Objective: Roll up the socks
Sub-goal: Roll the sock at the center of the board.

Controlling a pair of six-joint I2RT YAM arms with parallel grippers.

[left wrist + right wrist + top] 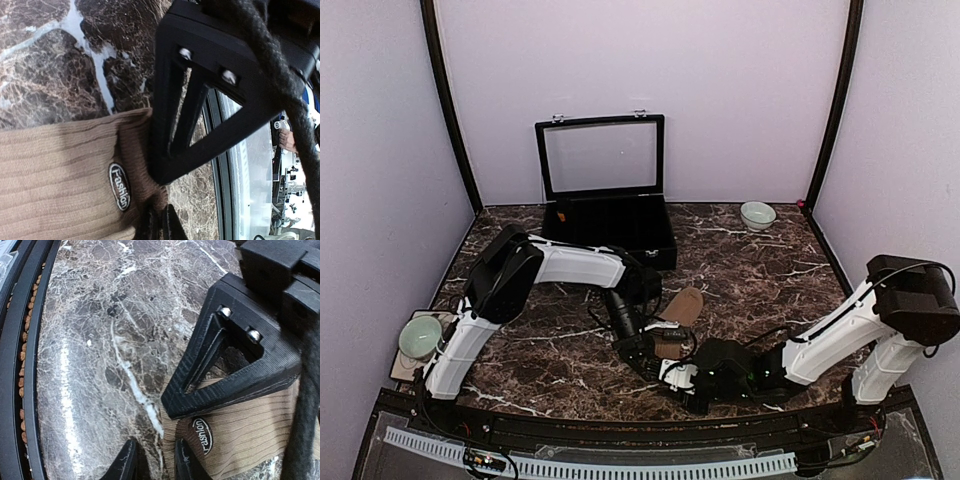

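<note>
A tan-brown ribbed sock (683, 304) lies on the marble table near the middle, its cuff towards the front edge. In the left wrist view the sock (60, 170) bears an oval "Fashion" label. My left gripper (160, 229) is shut on the cuff corner, pinching the fabric. My right gripper (156, 464) is low at the same cuff with its jaws a little apart. One of its fingers rests on the sock (250, 437), the other is over bare marble. The two grippers (665, 365) nearly touch each other.
An open black case (605, 240) with a glass lid stands at the back. A pale bowl (757, 215) sits at the back right, another bowl (420, 336) at the left edge. A black rail (22, 365) runs along the table's front.
</note>
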